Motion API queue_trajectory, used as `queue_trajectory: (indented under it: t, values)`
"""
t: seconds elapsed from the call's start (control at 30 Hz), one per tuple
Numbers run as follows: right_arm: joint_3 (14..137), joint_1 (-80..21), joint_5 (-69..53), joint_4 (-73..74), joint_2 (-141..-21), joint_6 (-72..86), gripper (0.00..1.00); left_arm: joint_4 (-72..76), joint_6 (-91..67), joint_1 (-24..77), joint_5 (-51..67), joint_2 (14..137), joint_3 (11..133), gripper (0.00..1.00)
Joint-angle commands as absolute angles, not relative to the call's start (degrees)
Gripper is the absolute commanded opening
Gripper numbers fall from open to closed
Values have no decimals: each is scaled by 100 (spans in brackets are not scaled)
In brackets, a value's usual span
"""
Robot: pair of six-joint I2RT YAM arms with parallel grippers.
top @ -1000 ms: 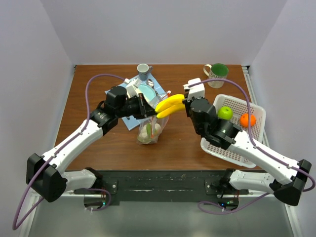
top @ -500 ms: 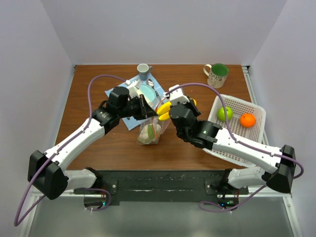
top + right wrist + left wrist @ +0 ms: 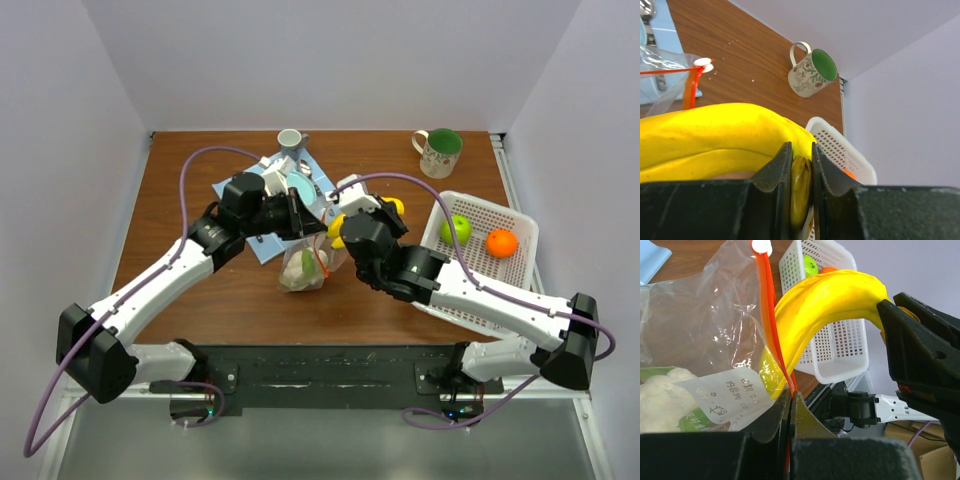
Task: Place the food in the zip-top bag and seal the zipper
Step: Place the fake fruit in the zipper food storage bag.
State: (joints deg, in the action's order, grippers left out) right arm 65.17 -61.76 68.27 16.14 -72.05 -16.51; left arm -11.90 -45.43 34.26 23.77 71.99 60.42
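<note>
Curved yellow plastic banana bunch (image 3: pixel 825 310), clamped at its stem end in the right pincer (image 3: pixel 800 165), long axis running off sideways to the left of those jaws. Free tip at, seemingly just inside, the mouth of the clear crinkly zip-top bag (image 3: pixel 705 330). Thin orange-red zipper strip (image 3: pixel 771 325) pinched tight in the closed left pincer (image 3: pixel 790 402), rising directly above its fingertips, against the banana's near flank. Pale green-and-white leafy piece (image 3: pixel 660 390) low inside the bag, left of that pincer. Likely next: a push along the banana's own length, down into the bag. Green apple (image 3: pixel 456 229) and orange fruit (image 3: pixel 501 242) waiting in the white lattice basket (image 3: pixel 522 262), well off to the right pincer's right, on the brown wooden bench (image 3: pixel 250 305).
</note>
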Motion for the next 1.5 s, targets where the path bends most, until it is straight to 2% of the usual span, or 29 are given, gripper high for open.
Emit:
queue_trajectory:
  t: [0.0, 0.27, 0.47, 0.67, 0.8, 0.93, 1.1, 1.23, 1.33, 1.37, 1.47]
  values:
    - [7240, -6511, 7066, 1661, -7549, -1486, 0, -651, -4649, 3621, 2479, 7233, 6232, 0]
    - [8357, -6952, 7699, 2371, -8778, -670, 0, -387, -4825, 3929, 2338, 7383, 6214, 0]
    - [8717, -6926, 7533, 3312, -8894, 754, 2, -97, -5080, 3929, 2250, 7242, 5986, 0]
    - [9149, -6926, 7023, 3901, -8877, 1581, 18, 176, -5238, 3937, 2057, 7111, 5845, 0]
    - [9211, -6926, 6725, 4166, -8798, 1907, 36, 343, -5309, 3937, 1951, 6979, 5731, 0]
    - [9000, -6917, 6382, 3982, -8552, 1969, 45, 580, -5405, 3946, 1925, 6891, 5616, 0]
    - [8798, -6900, 6144, 3788, -8341, 2047, 49, 799, -5475, 3937, 1925, 6847, 5476, 0]
    - [8947, -6479, 5802, 4402, -8183, 2749, 50, 826, -5484, 3946, 1863, 6724, 5397, 0]
    - [8581, -5462, 4898, 4474, -7613, 3181, 49, 817, -5484, 3937, 1854, 6680, 5379, 0]
    - [8413, -5249, 4278, 4387, -7437, 3312, 49, 817, -5484, 3937, 1854, 6671, 5379, 0]
    - [7806, -4642, 3553, 4026, -6813, 3436, 49, 817, -5484, 3946, 1881, 6671, 5379, 0]
